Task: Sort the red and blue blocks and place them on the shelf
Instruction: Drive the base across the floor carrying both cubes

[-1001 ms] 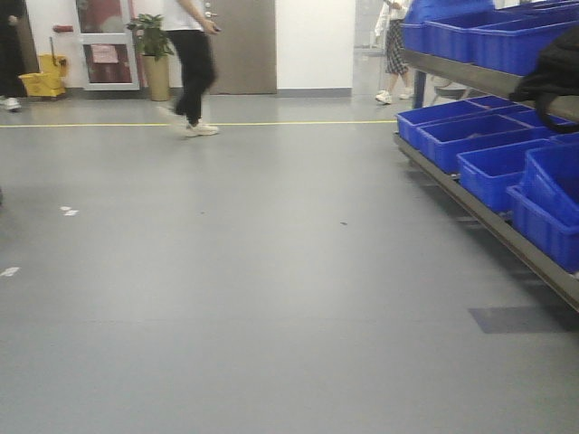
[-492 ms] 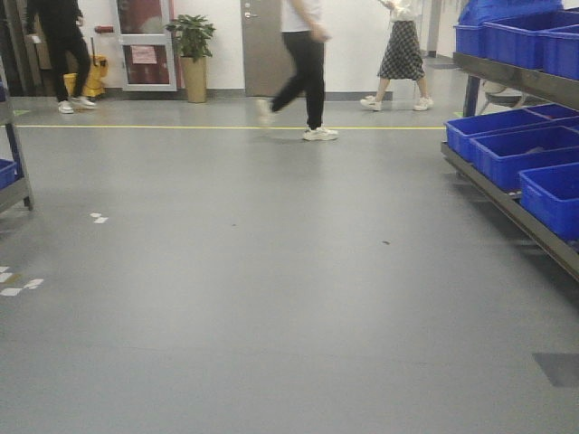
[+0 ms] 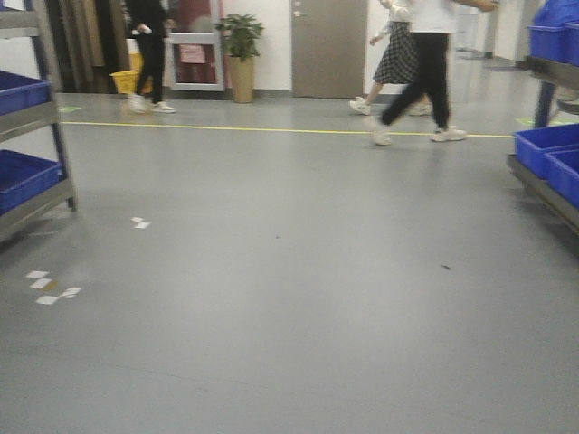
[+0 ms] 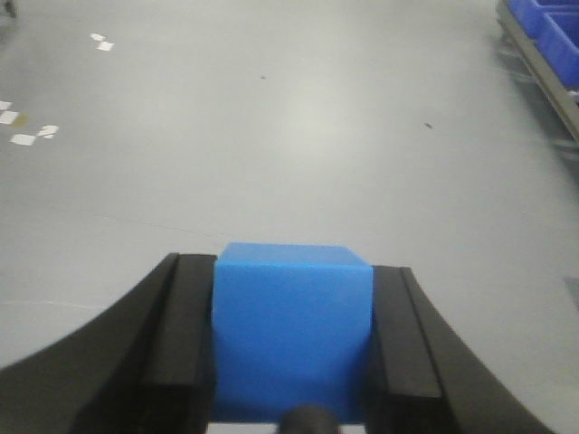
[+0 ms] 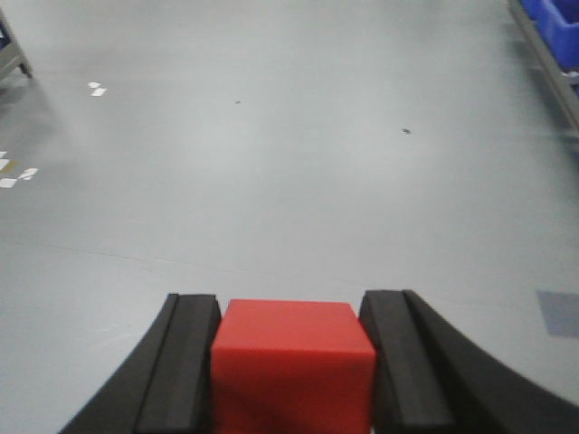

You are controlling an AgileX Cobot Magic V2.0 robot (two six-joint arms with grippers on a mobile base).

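Blue block sits clamped between the black pads of the left gripper, held above bare grey floor. The red block is squeezed the same way in the right gripper. With both cubes picked up and nothing but floor beneath them, this looks like the carrying step: the base is out in an open aisle, and no placing has begun.

The next move calls for bringing the base up square to the shelf, then reaching each arm out and opening over its own spot, one colour at a time.

On the left stands a grey rack with dark blue bins, and white tape marks lie on the floor near it. On the right, another rack holds blue bins. I cannot tell which rack is the target.

Far ahead, a person in black walks near a potted plant, and two more walkers cross near the yellow line. They are well apart from the robot, but foot traffic is the likely hazard.
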